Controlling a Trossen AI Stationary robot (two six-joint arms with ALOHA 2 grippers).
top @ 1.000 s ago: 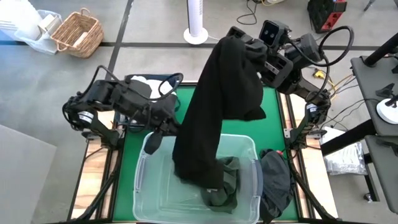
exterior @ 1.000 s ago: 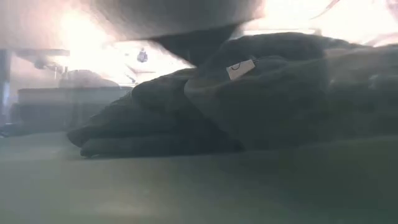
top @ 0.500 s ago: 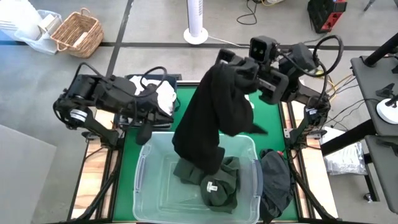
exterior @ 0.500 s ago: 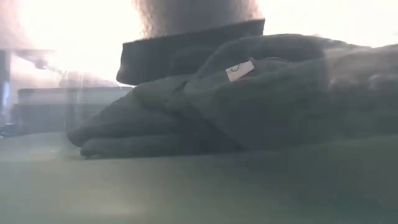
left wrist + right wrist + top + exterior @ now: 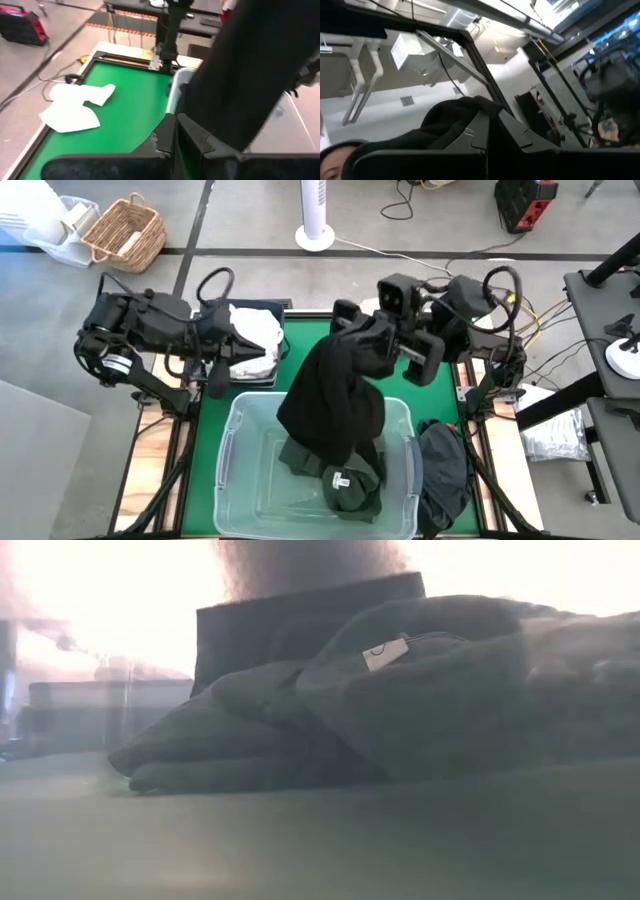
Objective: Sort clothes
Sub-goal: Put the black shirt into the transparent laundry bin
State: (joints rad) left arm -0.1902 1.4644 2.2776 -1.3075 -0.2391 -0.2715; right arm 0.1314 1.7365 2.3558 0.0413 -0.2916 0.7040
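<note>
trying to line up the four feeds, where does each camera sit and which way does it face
High view: overhead, looking straight down on the clear plastic tub; both arms show, the right gripper shut on the long black fabric garment.
Low view: table height, level, facing the dark green folded garment with a white tag; no arm shows.
Left wrist view: past the shut left gripper over the green mat.
Right wrist view: tilted up toward the ceiling, own fingers low.
Shared: the black garment shows in all four.

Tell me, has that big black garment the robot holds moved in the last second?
Yes. The black garment has dropped lower and bunched toward the clear tub, held by the right gripper.
</note>
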